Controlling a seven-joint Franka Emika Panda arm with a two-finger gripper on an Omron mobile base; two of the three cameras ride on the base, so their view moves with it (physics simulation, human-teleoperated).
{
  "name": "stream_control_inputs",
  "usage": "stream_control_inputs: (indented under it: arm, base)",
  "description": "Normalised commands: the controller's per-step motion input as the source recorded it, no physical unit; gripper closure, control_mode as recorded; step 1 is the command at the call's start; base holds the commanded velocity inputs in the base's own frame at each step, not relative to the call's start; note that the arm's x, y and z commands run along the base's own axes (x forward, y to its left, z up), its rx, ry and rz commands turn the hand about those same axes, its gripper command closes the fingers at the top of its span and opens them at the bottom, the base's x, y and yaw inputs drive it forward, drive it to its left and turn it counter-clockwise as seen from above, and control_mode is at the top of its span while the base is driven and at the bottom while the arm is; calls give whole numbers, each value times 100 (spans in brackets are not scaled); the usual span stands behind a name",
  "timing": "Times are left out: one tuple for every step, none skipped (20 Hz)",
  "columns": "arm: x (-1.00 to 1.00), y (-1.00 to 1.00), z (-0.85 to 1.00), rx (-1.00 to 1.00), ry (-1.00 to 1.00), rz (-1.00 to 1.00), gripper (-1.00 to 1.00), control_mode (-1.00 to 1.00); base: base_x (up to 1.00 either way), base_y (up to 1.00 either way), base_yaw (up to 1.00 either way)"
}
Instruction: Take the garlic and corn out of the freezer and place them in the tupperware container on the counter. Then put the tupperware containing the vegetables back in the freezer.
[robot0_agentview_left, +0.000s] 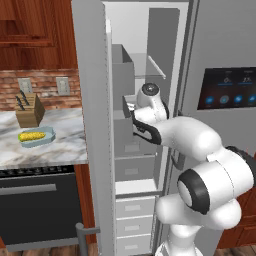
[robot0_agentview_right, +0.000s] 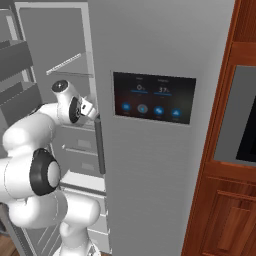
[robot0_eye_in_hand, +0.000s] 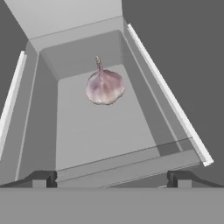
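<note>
The garlic (robot0_eye_in_hand: 105, 87), a pale bulb with a thin stem, lies in a grey drawer (robot0_eye_in_hand: 92, 131) inside the open freezer (robot0_agentview_left: 145, 65). My gripper (robot0_eye_in_hand: 111, 180) is open, its two dark fingertips (robot0_eye_in_hand: 43, 179) spread wide short of the drawer's front lip. The bulb sits well beyond them, untouched. The arm's wrist (robot0_agentview_left: 150, 102) reaches into the freezer at mid height. On the counter (robot0_agentview_left: 65, 142) to the left, the yellow corn (robot0_agentview_left: 31, 135) lies inside the pale blue tupperware container (robot0_agentview_left: 48, 134).
The freezer door (robot0_agentview_left: 92, 125) stands open between the counter and the arm. A wooden knife block (robot0_agentview_left: 30, 111) stands behind the container. Grey drawers (robot0_agentview_left: 134, 215) fill the freezer's bottom. The fridge door with its dark dispenser panel (robot0_agentview_right: 152, 97) is shut on the right.
</note>
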Motion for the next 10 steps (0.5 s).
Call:
stream_control_inputs:
  arm:
    - [53, 1, -4, 0, 2, -1, -100, -100]
    - [49, 0, -4, 0, 2, -1, -100, -100]
    - [49, 0, -1, 0, 3, -1, -100, -100]
    - [45, 0, 0, 0, 3, -1, -100, -100]
    - [40, 0, 0, 0, 3, -1, -100, -100]
    - [37, 0, 0, 0, 3, -1, -100, -100]
    - [33, 0, 0, 0, 3, -1, -100, -100]
    - [33, 0, -1, 0, 3, -1, -100, -100]
    - [32, 0, -3, 0, 2, -1, -100, -100]
    - [29, 0, -9, 0, 0, -1, -100, -100]
  base:
    - [0, 0, 0]
    - [0, 0, 0]
    - [0, 0, 0]
    - [0, 0, 0]
    - [0, 0, 0]
    - [0, 0, 0]
    - [0, 0, 0]
    - [0, 0, 0]
    - [0, 0, 0]
    - [0, 0, 0]
